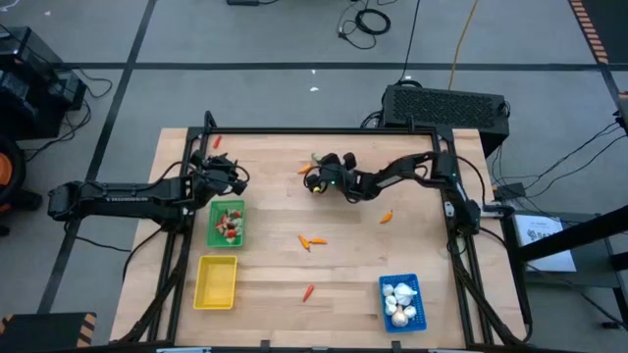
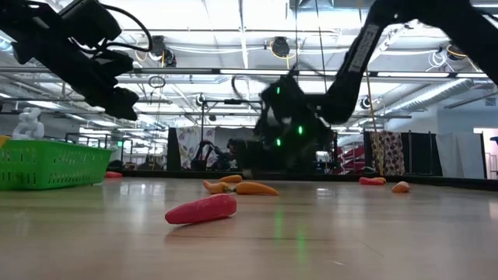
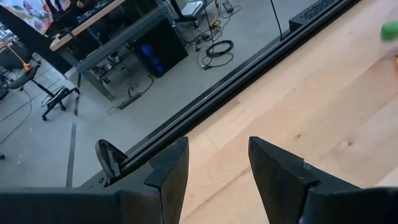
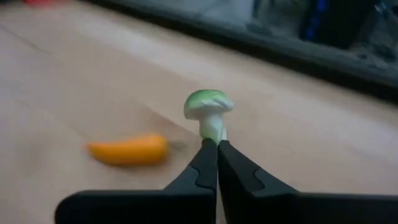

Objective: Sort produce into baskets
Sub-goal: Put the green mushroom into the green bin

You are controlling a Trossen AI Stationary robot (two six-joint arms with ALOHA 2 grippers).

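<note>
Green-capped, white-stemmed toy mushroom (image 4: 209, 112) sits at the desk's (image 1: 353, 265) twelve o'clock edge, its stem pinched by the right gripper's (image 4: 217, 144) shut fingers. Lift straight, keeping that thin grip steady. Left gripper (image 3: 217, 171) hovers half-open, empty, above the green plastic basket (image 1: 227, 224).

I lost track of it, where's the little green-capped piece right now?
The green-capped piece is pinched in the right pincer, shut on its pale stem, near the table's far edge in the high view, beside an orange piece.

Green-capped mushroom (image 4: 209, 112) held in the right gripper (orange carrot (image 4: 129, 150) beside).
</note>
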